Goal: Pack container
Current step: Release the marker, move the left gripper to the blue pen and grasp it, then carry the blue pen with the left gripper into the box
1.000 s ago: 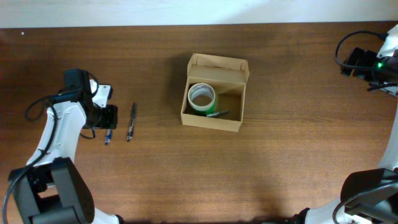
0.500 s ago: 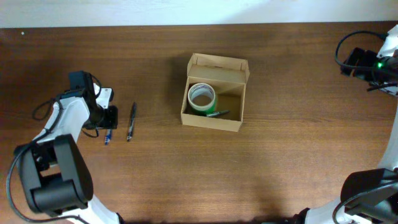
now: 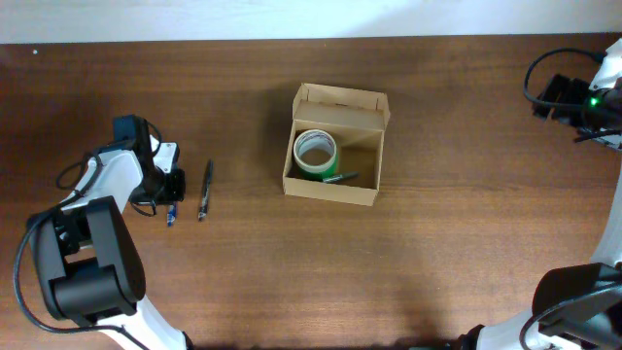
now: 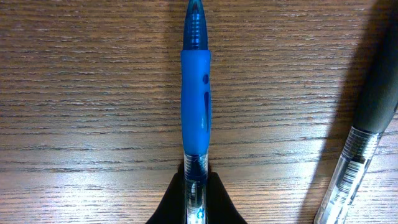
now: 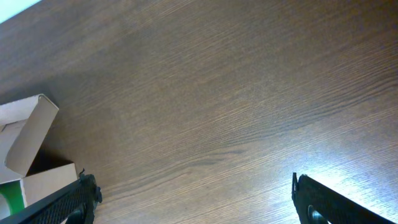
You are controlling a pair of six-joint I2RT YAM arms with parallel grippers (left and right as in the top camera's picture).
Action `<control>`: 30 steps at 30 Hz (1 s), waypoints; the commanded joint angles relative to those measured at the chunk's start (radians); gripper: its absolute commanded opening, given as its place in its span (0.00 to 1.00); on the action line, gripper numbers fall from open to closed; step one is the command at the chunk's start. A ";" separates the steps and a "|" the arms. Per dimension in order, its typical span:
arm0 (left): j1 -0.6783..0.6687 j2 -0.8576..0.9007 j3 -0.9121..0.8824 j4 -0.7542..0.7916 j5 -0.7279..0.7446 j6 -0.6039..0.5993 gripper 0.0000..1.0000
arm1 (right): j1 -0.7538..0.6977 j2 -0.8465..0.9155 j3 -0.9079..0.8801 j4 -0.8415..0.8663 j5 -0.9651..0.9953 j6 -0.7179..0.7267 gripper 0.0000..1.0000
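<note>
The container (image 3: pixel 328 189), a tan cardboard box with its flap lid (image 3: pixel 341 100) standing open, sits mid-table. Inside lie a green-and-white tape roll (image 3: pixel 315 151) and a green pen (image 3: pixel 340 178). At the far left, my left gripper (image 3: pixel 171 191) is shut on a blue pen (image 3: pixel 170 215) that lies on the table. The left wrist view shows the blue pen (image 4: pixel 196 93) pinched between my left gripper's (image 4: pixel 196 194) black fingertips. My right gripper (image 3: pixel 570 101) hovers open at the far right, holding nothing. In the right wrist view, the right gripper (image 5: pixel 196 200) is over bare wood, the container (image 5: pixel 26 144) at left.
A black pen with a clear barrel (image 3: pixel 205 190) lies just right of the blue pen, parallel to it, and appears at the right edge of the left wrist view as the black pen (image 4: pixel 365 127). The table's far edge meets a white wall.
My left gripper has closed on the blue pen, and the left arm has shifted slightly. The right arm and the box contents have not moved.
</note>
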 commanded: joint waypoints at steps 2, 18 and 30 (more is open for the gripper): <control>0.002 0.026 0.057 -0.079 0.029 0.097 0.02 | 0.001 0.007 -0.002 0.003 -0.005 0.010 0.99; -0.225 -0.154 0.692 -0.404 0.310 0.688 0.02 | 0.001 0.007 -0.002 0.003 -0.005 0.010 0.99; -0.722 -0.068 0.695 -0.491 0.033 0.937 0.01 | 0.001 0.007 -0.002 0.003 -0.005 0.010 0.99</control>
